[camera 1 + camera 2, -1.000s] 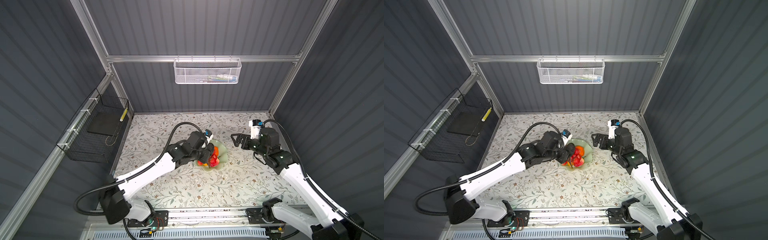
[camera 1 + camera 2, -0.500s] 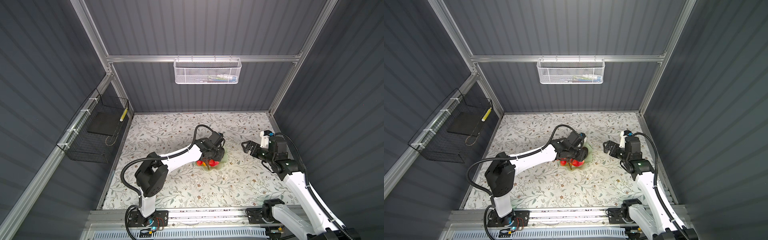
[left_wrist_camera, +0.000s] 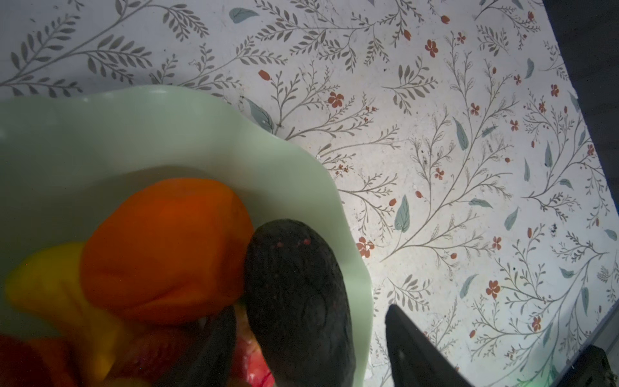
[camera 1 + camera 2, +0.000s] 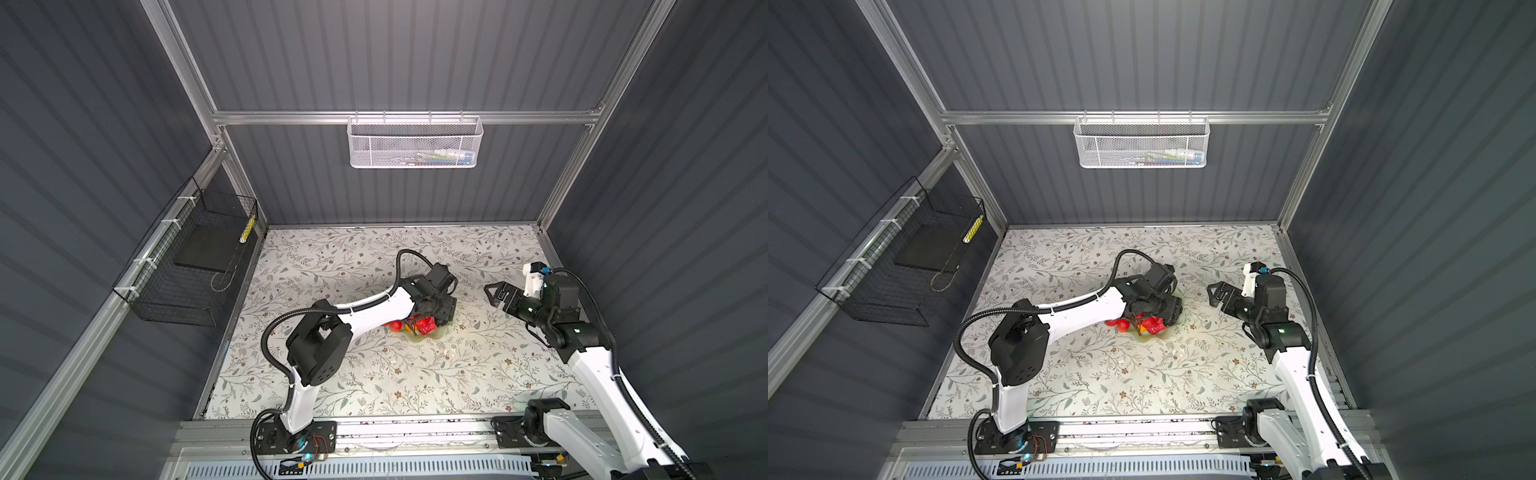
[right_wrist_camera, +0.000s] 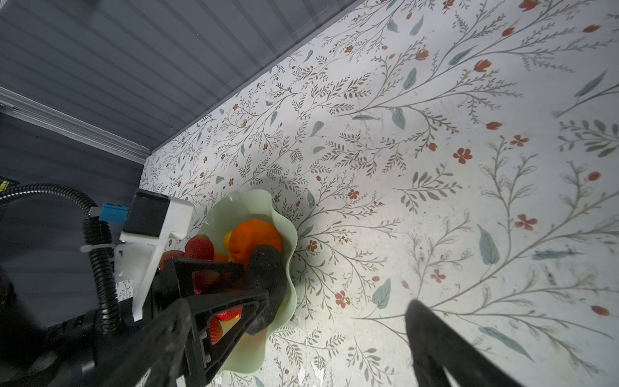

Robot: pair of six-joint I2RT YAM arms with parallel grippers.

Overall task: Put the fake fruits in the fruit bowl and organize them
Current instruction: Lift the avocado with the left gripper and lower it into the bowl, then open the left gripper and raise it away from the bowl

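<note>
The pale green fruit bowl holds the fake fruits: an orange round one, a yellow one, a strawberry and red berries. A black oval lies inside against the rim. My left gripper hangs low over the bowl, open, its fingers either side of the black oval with gaps showing. Right of the bowl, my right gripper is open and empty above the table.
On the back wall hangs a white mesh basket. A black wire basket is fixed to the left wall. The floral table is edged by grey walls and a metal rail at the front.
My left arm has folded in and its gripper has shifted to the bowl's right side, where its jaws have opened. The right gripper has drawn back to the right, away from the bowl.
</note>
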